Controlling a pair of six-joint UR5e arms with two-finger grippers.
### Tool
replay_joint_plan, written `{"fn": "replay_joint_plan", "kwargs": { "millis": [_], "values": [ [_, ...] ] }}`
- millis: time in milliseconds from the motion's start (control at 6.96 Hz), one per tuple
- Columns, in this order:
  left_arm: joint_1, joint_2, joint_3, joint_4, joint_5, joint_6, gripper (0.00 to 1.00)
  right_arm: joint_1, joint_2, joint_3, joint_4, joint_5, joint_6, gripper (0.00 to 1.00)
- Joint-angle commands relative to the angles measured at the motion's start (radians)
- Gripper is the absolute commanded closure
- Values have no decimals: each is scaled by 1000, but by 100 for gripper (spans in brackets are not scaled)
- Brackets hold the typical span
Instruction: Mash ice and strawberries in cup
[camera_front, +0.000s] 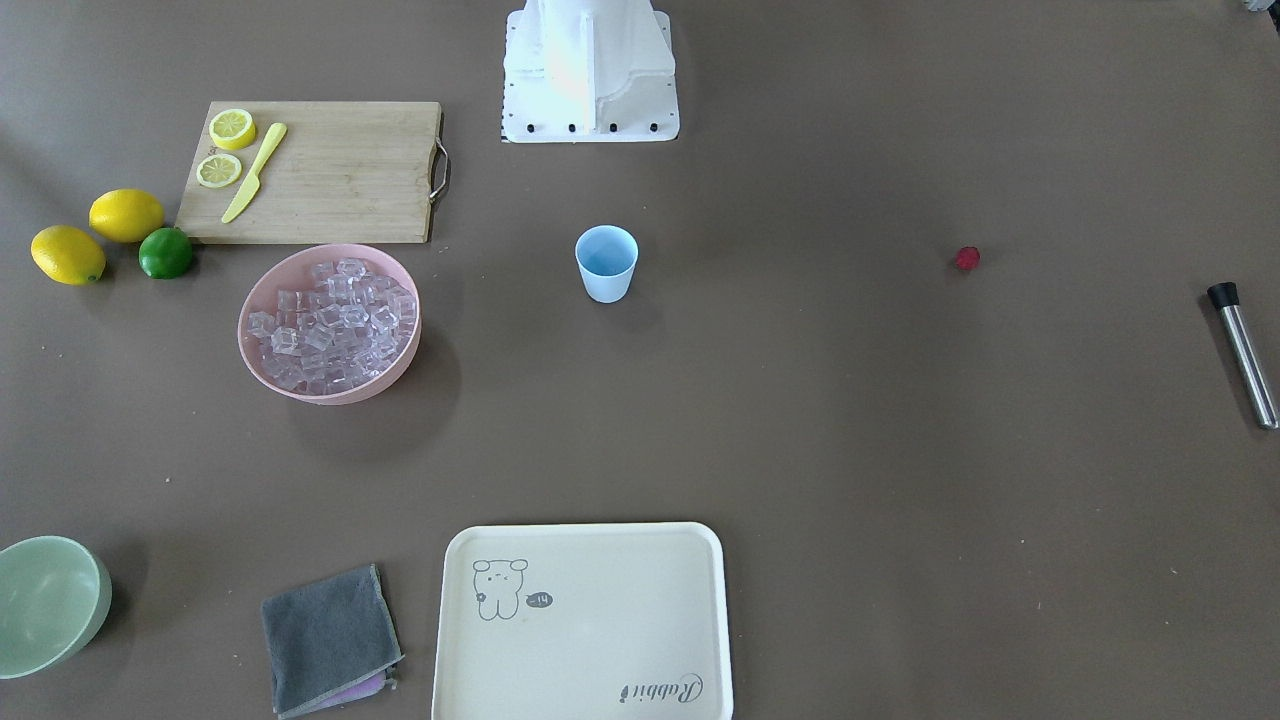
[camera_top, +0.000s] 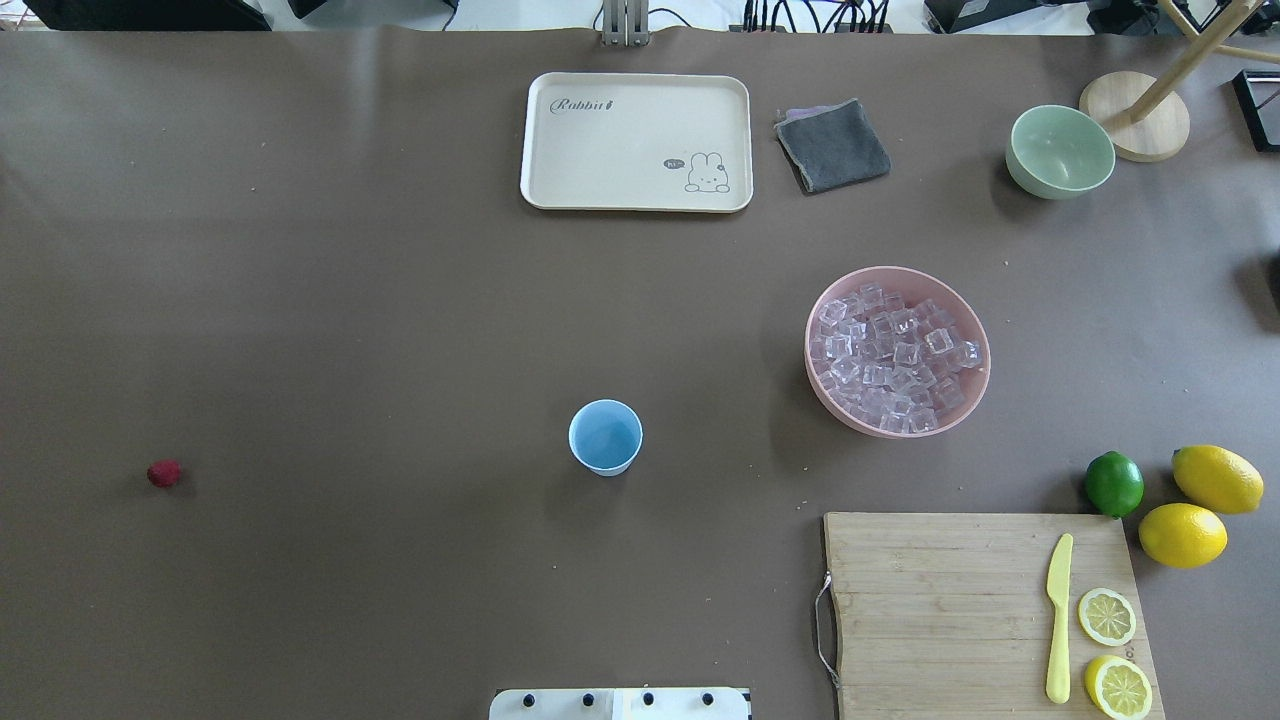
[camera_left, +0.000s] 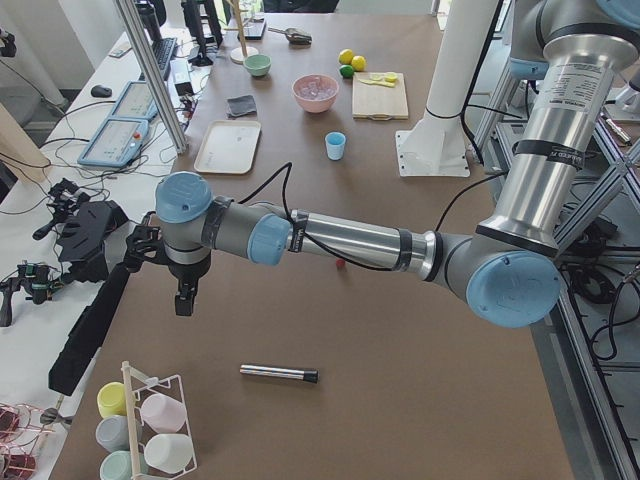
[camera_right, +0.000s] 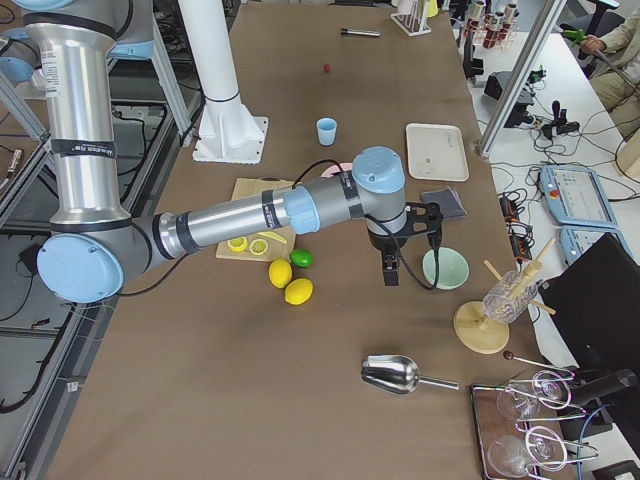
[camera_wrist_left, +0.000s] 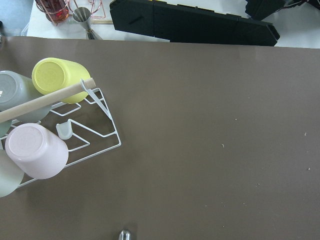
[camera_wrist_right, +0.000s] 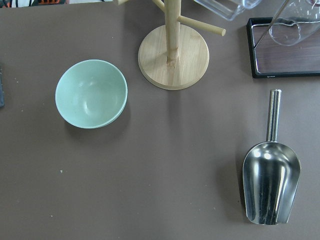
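The light blue cup (camera_top: 605, 436) stands upright and empty mid-table near the robot base. The ice (camera_top: 895, 355) lies heaped in a pink bowl (camera_front: 345, 388) on the robot's right. The one dark red strawberry (camera_top: 164, 473) lies alone on the table far to the left. My left gripper (camera_left: 185, 303) hangs over the table's left end, near a cup rack (camera_wrist_left: 60, 125). My right gripper (camera_right: 390, 272) hangs by the pale green bowl (camera_wrist_right: 91, 94). Both show only in the side views, so I cannot tell whether they are open or shut.
A steel muddler (camera_front: 1243, 355) lies at the left end and a metal scoop (camera_wrist_right: 271, 182) at the right end. A cutting board (camera_top: 985, 610) holds lemon halves and a yellow knife, with lemons and a lime (camera_top: 1114, 483) beside it. A tray (camera_top: 637, 140) and grey cloth (camera_top: 832, 146) lie at the far edge.
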Motion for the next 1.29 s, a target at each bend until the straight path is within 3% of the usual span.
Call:
{"fn": "replay_joint_plan", "kwargs": {
  "millis": [0, 287, 575, 718, 1005, 1149],
  "values": [
    [0, -7, -17, 3, 5, -3, 2, 0, 15, -1, 0, 30, 9, 0],
    [0, -4, -32, 4, 4, -4, 2, -4, 22, 20, 4, 49, 8, 3],
    [0, -3, -29, 4, 1, -4, 2, -15, 3, 65, 103, 154, 8, 0],
    [0, 4, -37, 3, -2, -4, 1, -23, 10, 65, 110, 165, 16, 0],
    [2, 4, -28, 3, -2, -4, 2, -88, 44, 67, 109, 138, 17, 1],
    [2, 3, -31, 3, -2, -4, 2, -151, 77, 67, 101, 59, 44, 1]
  ]
}}
